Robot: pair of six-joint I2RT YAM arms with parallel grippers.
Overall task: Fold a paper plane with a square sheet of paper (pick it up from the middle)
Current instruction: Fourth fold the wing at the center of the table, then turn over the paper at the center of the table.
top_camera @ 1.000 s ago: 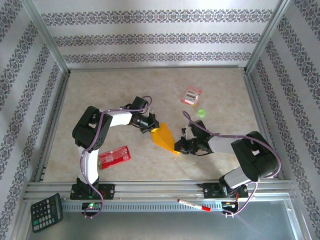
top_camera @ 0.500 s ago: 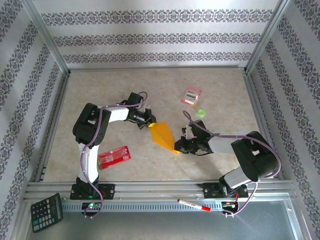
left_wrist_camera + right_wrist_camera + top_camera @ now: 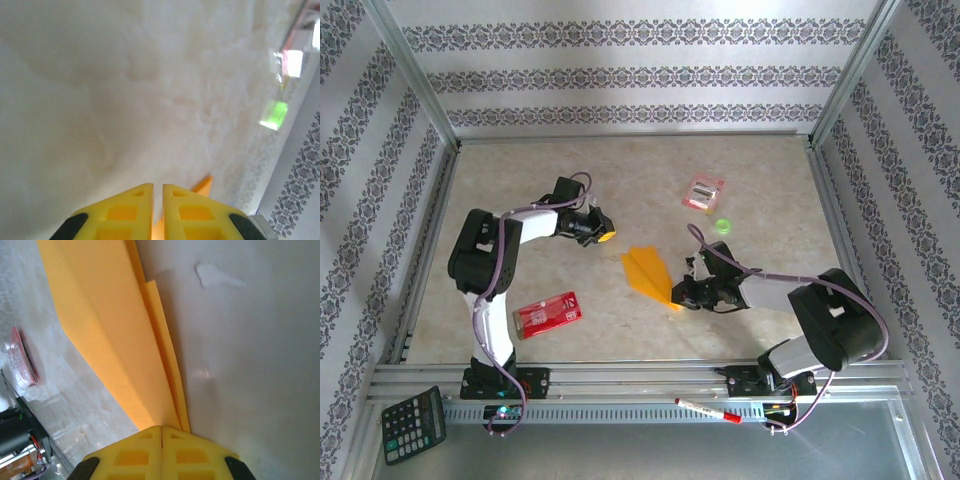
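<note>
Presently the paper plane [image 3: 648, 275] lies near the middle of the beige surface [image 3: 770, 180], its broad end pointing up-left and its narrow end down-right, where the right hand [image 3: 676, 293] meets it. From the right wrist view, that hand [image 3: 161, 429] has its yellow fingers pressed together on the narrow end of the folded orange-yellow plane [image 3: 110, 330], whose layers fan out away from the grip — no gap shows between the fingers. The left hand [image 3: 603, 236] sits to the upper left of the plane, apart from it. In the left wrist view this hand [image 3: 157, 187] has its fingers drawn nearly together, only a thin slit between them, and nothing is gripped; a sliver of orange paper [image 3: 202, 184] shows just beyond the fingertips. A red rectangular packet [image 3: 548, 311] rests beside the left arm, well apart from the plane. A small pink-and-white packet [image 3: 703, 191] lies toward the far right, with a small green object [image 3: 722, 226] near it — what that is I cannot tell. A calculator [image 3: 413, 424] and a red marker [image 3: 707, 410] lie on the near metal ledge.
</note>
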